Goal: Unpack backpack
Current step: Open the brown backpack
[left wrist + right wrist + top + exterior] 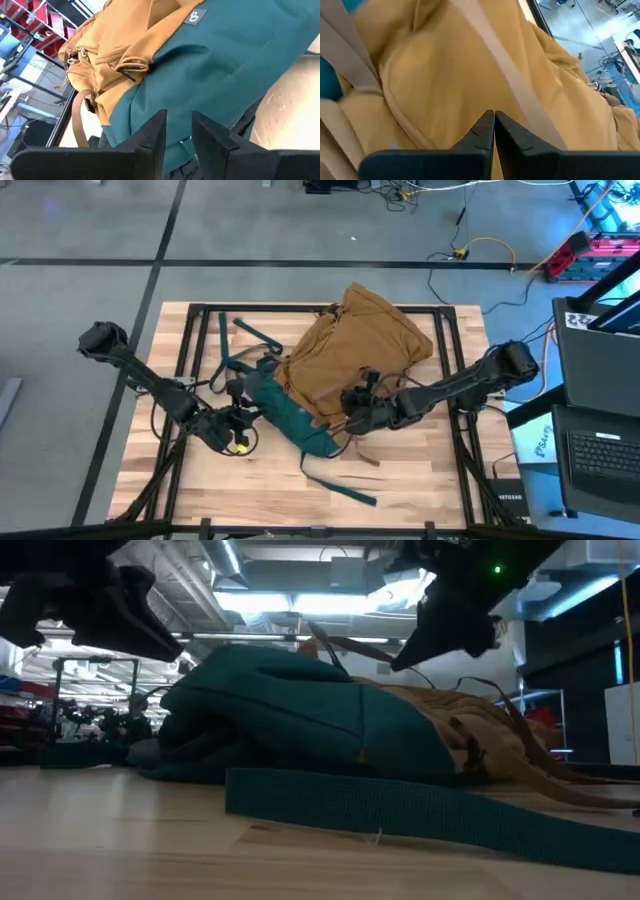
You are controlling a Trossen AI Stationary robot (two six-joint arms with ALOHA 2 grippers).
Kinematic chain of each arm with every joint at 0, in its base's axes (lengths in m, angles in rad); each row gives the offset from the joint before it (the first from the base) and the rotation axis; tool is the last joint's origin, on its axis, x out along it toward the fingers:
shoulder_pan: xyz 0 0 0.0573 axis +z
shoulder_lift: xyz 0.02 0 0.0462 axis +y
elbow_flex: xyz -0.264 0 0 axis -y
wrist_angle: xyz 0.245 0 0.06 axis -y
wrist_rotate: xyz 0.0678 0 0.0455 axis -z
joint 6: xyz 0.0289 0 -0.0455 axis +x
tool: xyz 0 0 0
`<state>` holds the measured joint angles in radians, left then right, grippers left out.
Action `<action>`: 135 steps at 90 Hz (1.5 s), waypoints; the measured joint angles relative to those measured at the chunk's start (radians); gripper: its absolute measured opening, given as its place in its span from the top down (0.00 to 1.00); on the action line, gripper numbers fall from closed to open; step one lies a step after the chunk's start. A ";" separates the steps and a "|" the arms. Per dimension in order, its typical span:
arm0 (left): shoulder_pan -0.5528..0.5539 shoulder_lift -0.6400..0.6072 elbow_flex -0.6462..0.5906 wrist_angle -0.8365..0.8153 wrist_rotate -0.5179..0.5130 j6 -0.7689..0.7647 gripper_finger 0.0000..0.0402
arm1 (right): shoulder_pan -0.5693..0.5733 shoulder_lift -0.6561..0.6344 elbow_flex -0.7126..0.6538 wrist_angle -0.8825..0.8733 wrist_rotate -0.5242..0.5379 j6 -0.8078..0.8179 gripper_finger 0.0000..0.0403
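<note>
High view: your backpack lies on the tabletop; right gripper jaws closed empty against it, left gripper jaws slightly apart, empty.

The left gripper, its two dark fingers slightly apart, points at the backpack, close to its teal panel. The tan upper part shows a brown strap. Pale wooden surface lies beside it.

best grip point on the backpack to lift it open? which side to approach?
Probably the small looped pull on the backpack, on its tan upper fabric beside the teal panel. It stands proud of the cloth, so fingers can close across it. Come from above: the pack lies flat. The right gripper is shut over the tan side; the left gripper faces teal.
</note>
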<state>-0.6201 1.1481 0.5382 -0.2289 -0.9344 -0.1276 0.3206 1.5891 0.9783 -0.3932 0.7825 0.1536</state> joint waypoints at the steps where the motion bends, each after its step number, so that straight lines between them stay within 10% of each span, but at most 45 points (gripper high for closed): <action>1: 0.000 0.000 -0.001 0.006 0.000 0.001 0.81 | 0.000 0.001 0.000 -0.007 0.012 0.004 1.00; 21: 0.000 0.007 -0.007 0.201 0.109 0.128 0.81 | -0.003 -0.004 0.000 -0.181 0.212 0.161 1.00; 44: 0.020 0.077 -0.008 0.321 0.201 0.203 0.81 | -0.085 -0.003 -0.001 -0.516 0.131 0.475 1.00; 113: 0.045 0.157 -0.009 0.459 0.201 0.320 0.81 | -0.101 0.000 -0.073 0.241 -0.518 0.014 1.00; 135: 0.062 0.156 -0.009 0.530 0.201 0.372 0.81 | -0.034 -0.001 -0.041 0.272 -0.439 -0.099 1.00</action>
<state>-0.5583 1.3037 0.5297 0.3013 -0.7333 0.2445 0.2864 1.5885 0.9371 -0.1211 0.3430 0.0548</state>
